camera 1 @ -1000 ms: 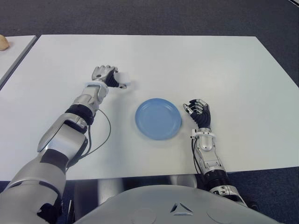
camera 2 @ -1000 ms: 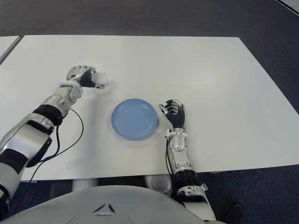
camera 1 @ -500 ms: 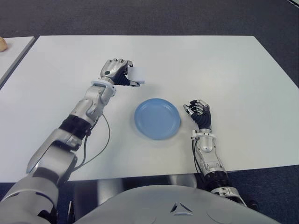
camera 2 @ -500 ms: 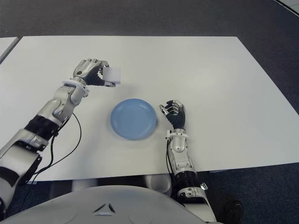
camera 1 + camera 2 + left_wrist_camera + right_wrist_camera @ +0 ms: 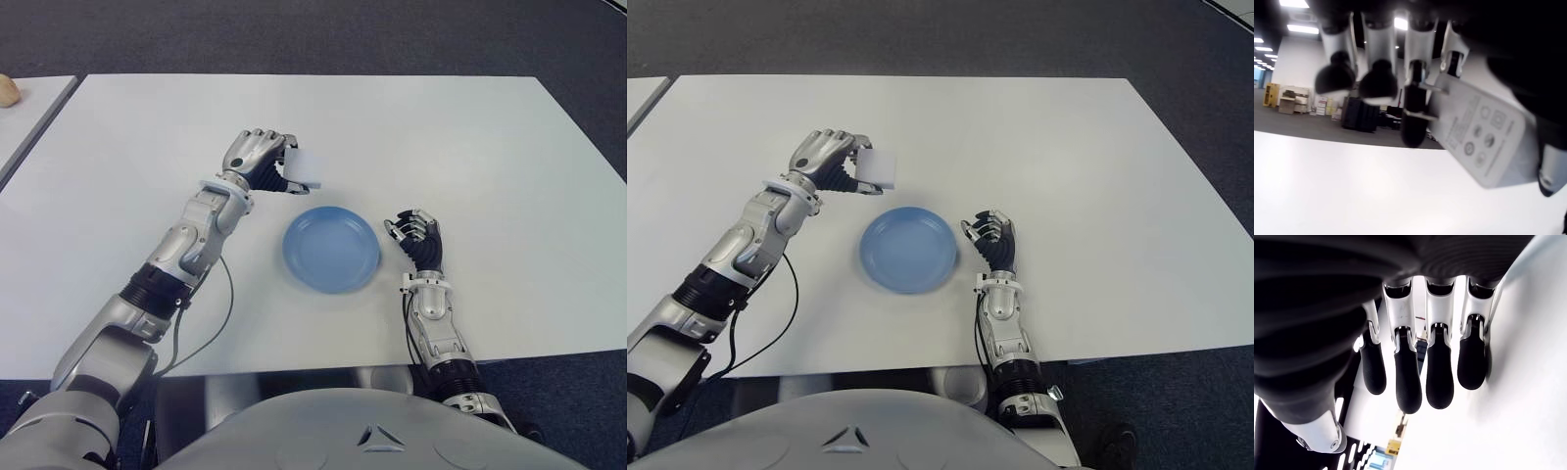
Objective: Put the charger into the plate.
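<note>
My left hand is raised above the white table, its fingers curled around a white block charger. The charger shows its metal prongs and printed label in the left wrist view. It hangs just behind and to the left of the round blue plate, which lies flat with nothing in it. My right hand shows just right of the plate, fingers curled and holding nothing.
A black cable runs along my left forearm over the table. A second table's edge shows at the far left, bearing a small tan object. Dark carpet surrounds the tables.
My left hand has lifted the charger off the table and carried it rightward toward the plate. The right hand has not moved.
</note>
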`<state>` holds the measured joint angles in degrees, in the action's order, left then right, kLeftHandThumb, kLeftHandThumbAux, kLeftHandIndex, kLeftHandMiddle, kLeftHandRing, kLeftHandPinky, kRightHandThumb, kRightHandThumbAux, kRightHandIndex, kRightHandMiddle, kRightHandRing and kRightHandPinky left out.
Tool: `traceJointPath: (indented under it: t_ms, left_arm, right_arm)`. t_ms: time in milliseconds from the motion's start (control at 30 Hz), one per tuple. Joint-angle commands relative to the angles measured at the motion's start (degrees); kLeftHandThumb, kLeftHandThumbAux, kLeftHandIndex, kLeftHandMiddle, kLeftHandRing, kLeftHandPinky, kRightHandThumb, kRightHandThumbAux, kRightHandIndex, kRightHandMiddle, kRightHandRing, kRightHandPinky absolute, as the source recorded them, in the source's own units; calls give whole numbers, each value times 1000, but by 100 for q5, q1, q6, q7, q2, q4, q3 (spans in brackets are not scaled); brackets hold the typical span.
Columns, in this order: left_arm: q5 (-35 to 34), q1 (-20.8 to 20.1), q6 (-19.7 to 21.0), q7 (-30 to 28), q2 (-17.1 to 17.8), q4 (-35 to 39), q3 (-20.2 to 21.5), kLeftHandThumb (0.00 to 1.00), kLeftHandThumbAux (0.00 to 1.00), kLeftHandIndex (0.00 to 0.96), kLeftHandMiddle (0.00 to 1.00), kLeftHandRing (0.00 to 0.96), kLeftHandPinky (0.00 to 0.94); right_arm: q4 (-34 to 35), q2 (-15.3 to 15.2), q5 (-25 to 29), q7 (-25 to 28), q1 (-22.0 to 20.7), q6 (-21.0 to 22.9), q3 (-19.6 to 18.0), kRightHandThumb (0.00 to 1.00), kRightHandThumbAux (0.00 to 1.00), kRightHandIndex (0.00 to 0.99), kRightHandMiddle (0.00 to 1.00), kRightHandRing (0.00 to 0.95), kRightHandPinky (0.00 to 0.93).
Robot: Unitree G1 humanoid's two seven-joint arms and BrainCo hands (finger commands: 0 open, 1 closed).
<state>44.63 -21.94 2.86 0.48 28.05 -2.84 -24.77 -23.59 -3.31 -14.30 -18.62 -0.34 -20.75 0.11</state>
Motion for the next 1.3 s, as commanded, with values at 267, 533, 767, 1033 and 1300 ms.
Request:
traceJointPath:
  t_ms: [267, 533, 767, 1033, 1300]
  left_arm:
    - [65, 490, -645, -333, -39, 88, -254, 851, 667, 400, 548, 847, 844]
    - [168, 577, -866, -419, -78, -231, -395, 852, 667, 399, 548, 847, 844]
    - [293, 621, -951, -469, -115, -435, -499, 851, 667, 398, 546, 844, 841]
    - [511, 673, -951, -379, -131, -519, -604, 850, 668, 398, 542, 832, 823]
    - [697, 764, -958, -322, -116, -560, -649, 847, 666, 401, 567, 746, 695]
  right_arm:
    - [-19, -43, -15, 45, 45, 106, 20, 704, 733, 426, 571, 591, 599]
    - [-3, -67, 2, 85, 55, 112, 18, 704, 733, 426, 569, 590, 599]
    - [3, -65, 4, 94, 59, 112, 0, 704, 733, 427, 572, 591, 603]
    - [2, -77, 10, 114, 53, 130, -8, 703, 733, 427, 573, 588, 593]
    - [-29, -63, 54, 133, 41, 120, -35, 704, 733, 427, 571, 585, 589]
